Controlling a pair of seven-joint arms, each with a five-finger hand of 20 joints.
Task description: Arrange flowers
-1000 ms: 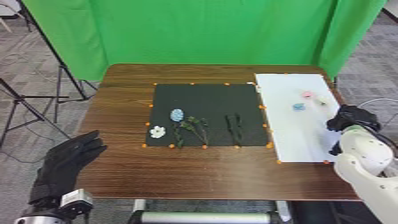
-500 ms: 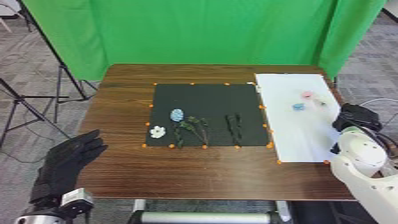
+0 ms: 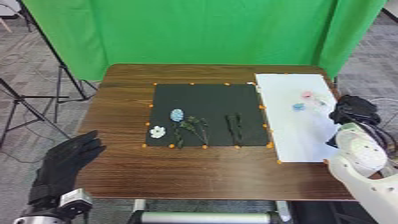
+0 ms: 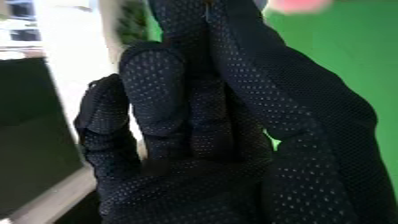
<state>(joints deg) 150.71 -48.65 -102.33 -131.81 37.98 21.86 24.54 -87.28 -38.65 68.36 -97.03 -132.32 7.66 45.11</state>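
Left hand (image 3: 64,159): open, fingers straight, off the table's (image 3: 204,175) left edge near its front left corner. Right hand (image 3: 355,110): at the table's right edge, beside the paper's (image 3: 298,137) right edge; can't tell if it's open, closed or gripping. Wrist view puts a pink blur (image 4: 299,5) near the glove, against the green curtain (image 4: 346,45) (can't say if it's held).

Flowers are split over two sheets. On the mat (image 3: 213,95), mid-table: blue bloom (image 3: 177,115) near the left edge, white flower (image 3: 157,132) near the front left corner, leafy stems (image 3: 197,128) just right of the blue bloom in the front half, dark stems (image 3: 234,128) in the front half too, nearer the right edge (side by side, roughly parallel to that edge).

On the paper, along the table's right edge: pink flower (image 3: 307,94) in the far half, small blue flower (image 3: 298,107) just nearer the front and a bit left of it.
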